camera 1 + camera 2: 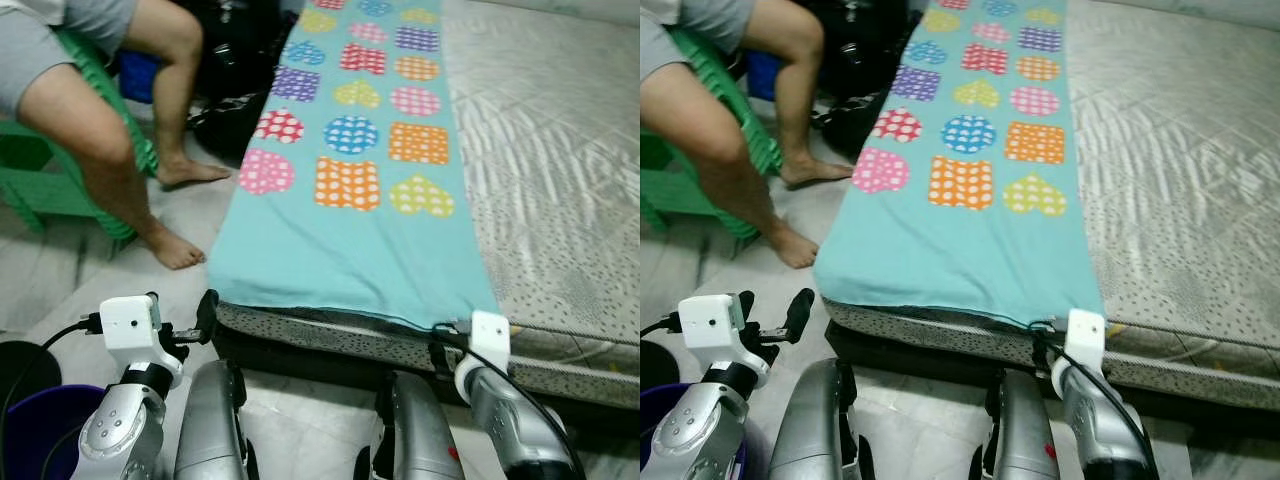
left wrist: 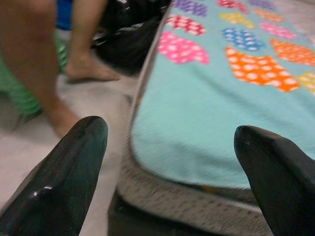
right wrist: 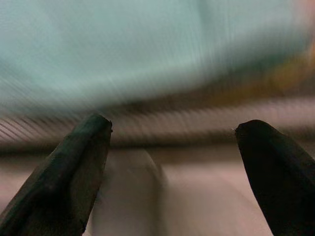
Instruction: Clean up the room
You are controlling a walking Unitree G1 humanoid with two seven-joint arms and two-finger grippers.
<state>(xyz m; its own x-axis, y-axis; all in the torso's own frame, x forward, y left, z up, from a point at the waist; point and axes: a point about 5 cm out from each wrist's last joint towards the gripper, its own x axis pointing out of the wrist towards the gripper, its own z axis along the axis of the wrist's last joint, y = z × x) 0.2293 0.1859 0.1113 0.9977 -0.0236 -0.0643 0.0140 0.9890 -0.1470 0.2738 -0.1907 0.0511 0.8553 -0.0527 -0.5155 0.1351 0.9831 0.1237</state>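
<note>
Soft matt teal cloth blanket with polka-dot patches over quilted speckled mattress fabric; glossy green plastic chair; smooth pale floor tiles.

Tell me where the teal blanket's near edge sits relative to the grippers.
In the left eye view, the teal blanket ends at the mattress foot edge; the open left gripper is at its left corner, the open right gripper at its right.
</note>
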